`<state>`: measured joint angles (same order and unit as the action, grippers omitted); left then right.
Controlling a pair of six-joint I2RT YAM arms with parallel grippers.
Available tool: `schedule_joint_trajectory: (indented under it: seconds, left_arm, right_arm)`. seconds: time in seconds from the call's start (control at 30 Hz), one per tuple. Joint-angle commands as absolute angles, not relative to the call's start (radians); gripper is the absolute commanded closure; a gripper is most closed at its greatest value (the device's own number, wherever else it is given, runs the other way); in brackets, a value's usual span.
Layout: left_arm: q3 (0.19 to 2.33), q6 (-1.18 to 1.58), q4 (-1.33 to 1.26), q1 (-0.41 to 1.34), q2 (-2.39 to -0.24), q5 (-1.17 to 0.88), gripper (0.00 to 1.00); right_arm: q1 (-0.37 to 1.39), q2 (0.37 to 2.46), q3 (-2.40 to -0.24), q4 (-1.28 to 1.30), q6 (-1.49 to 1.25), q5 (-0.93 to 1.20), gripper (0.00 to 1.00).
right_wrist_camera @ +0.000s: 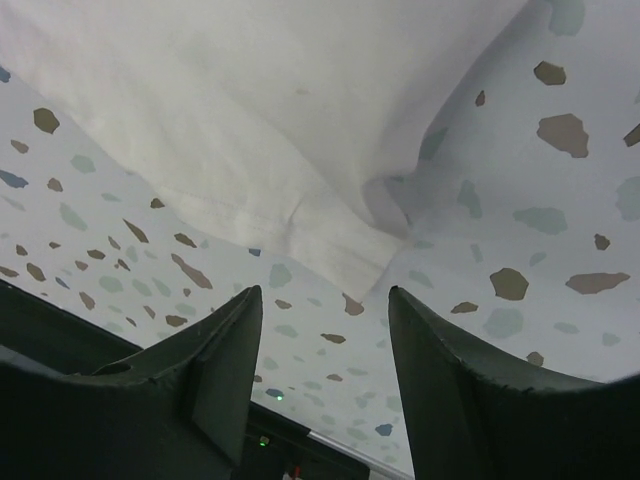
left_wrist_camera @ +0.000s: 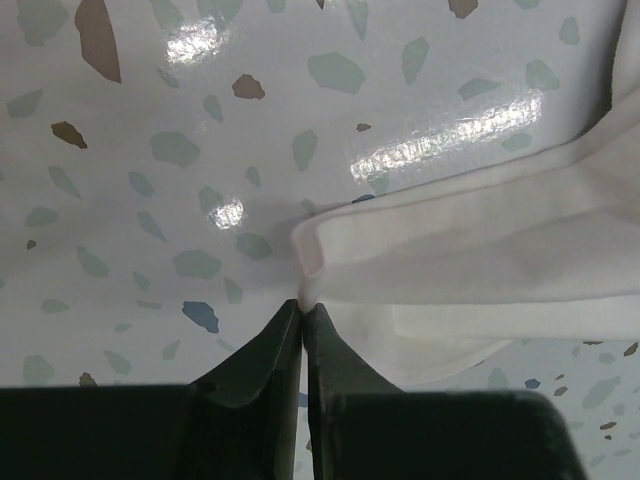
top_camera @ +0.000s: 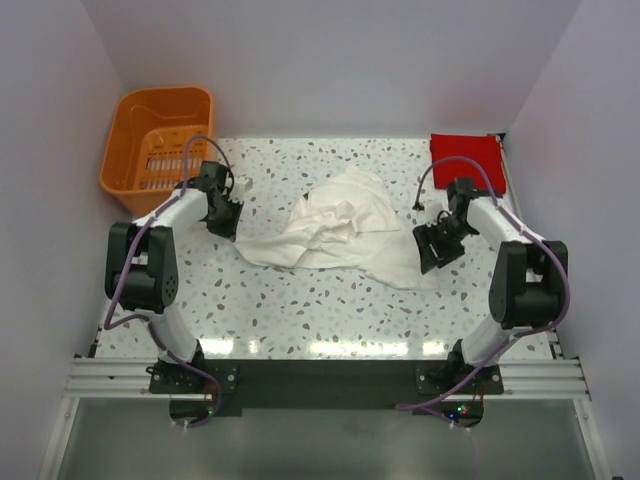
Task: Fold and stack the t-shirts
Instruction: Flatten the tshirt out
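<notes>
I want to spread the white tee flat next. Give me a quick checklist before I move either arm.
1. Is the left gripper at the white tee? Ok: its jaws are shut at the tee's left corner.
2. Is cloth pinched between those jaws? Cannot tell: the folded edge only just meets the tips.
3. Does the right gripper hold the hem? Not ok: its jaws are open and the hem lies just ahead of the tips.
4. Is the white tee flat enough to fold? Not ok: it is bunched and wrinkled.
5. Is the red tee out of the way? Ok: it lies folded at the far right, apart from the white tee.
</notes>
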<state>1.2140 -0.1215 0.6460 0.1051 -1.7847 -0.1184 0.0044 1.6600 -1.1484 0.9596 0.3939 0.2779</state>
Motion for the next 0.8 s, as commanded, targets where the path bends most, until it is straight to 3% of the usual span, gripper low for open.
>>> schedule_joint_trajectory:
  seconds: [0.0, 0.27, 0.57, 0.7, 0.73, 0.77]
  left_arm:
    - [1.224, -0.112, 0.652, 0.101, -1.769, -0.123, 0.9]
    - [1.175, -0.112, 0.614, 0.101, -1.721, -0.176, 0.91]
    - [1.164, -0.103, 0.589, 0.1, -1.704, -0.187, 0.9]
    - [1.152, -0.107, 0.569, 0.098, -1.689, -0.201, 0.9]
    - [1.151, -0.107, 0.565, 0.098, -1.686, -0.207, 0.9]
    - [1.15, -0.107, 0.563, 0.098, -1.681, -0.216, 0.91]
  right_arm:
    - [0.002, 1.671, -1.111, 0.967, 0.356, 0.244, 0.43]
    - [0.003, 1.704, -1.048, 0.82, 0.353, 0.134, 0.39]
    - [0.078, 1.776, -1.009, 0.761, 0.406, 0.146, 0.41]
    - [0.086, 1.807, -0.993, 0.739, 0.425, 0.185, 0.51]
    - [0.084, 1.807, -0.991, 0.739, 0.429, 0.196, 0.56]
    - [0.084, 1.809, -0.992, 0.742, 0.436, 0.204, 0.71]
